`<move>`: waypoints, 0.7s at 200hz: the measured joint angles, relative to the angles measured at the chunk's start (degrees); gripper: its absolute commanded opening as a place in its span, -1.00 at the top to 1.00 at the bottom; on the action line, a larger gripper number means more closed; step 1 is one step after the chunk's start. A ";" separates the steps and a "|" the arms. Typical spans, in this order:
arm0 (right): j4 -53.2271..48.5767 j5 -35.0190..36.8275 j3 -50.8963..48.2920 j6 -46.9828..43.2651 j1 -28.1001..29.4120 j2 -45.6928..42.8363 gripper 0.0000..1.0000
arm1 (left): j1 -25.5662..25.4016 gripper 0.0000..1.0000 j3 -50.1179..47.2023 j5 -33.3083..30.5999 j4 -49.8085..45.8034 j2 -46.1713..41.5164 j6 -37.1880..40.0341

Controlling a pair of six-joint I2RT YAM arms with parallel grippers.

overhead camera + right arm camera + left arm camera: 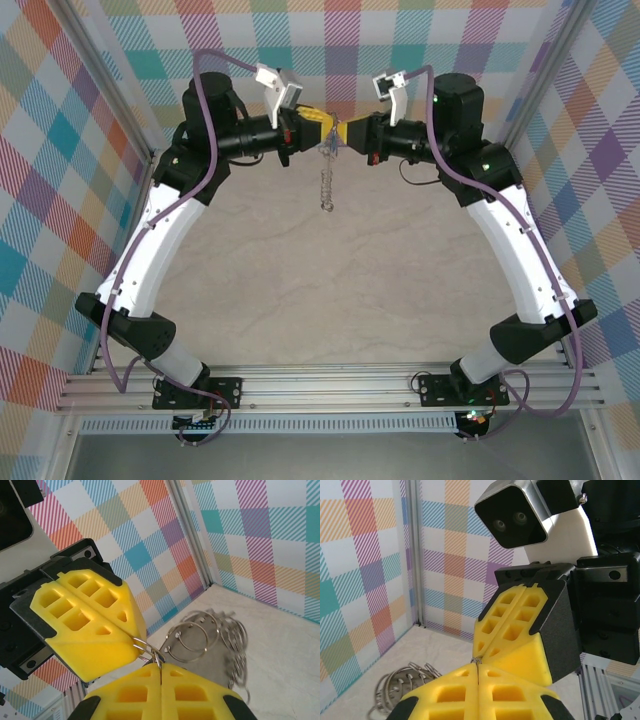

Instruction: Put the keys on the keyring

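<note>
**Pinching the keyring from both sides**

Top external view: the left gripper and the right gripper met tip to tip over the far middle of the counter, each with its yellow fingers pressed together. The keyring trailed from that meeting point as a narrow bunch of loops. Its long axis ran straight down from the grippers' tips. Neither arm was nearer, since the bunch began exactly between them. It hung free above the counter.

Left wrist view: the left gripper sat closed at the bottom edge and the right gripper closed just above it, with a glint of wire between the tips. The keyring spread below and to the left of the fingers.

Right wrist view: a small loop was caught at the tip of the left gripper, and a wire ran into the seam of the right gripper. Each gripper was therefore judged to be clamped on a loop of the keyring, whose blurred bulk lay beyond the tips to the right.

The keys could not be picked out among the loops. The coming move probably turned on that pinched loop between the tips. No brand, label or writing could be read.
</note>
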 measured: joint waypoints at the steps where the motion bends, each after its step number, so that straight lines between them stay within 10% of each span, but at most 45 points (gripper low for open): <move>1: 0.07 -0.04 -0.11 0.00 -0.04 -0.02 1.00 | 0.00 1.00 -0.02 0.00 0.00 0.00 0.02; 140: 1.99 -12.07 -2.99 4.13 -3.89 -1.46 1.00 | -0.44 1.00 -1.09 -0.33 1.27 -1.05 0.02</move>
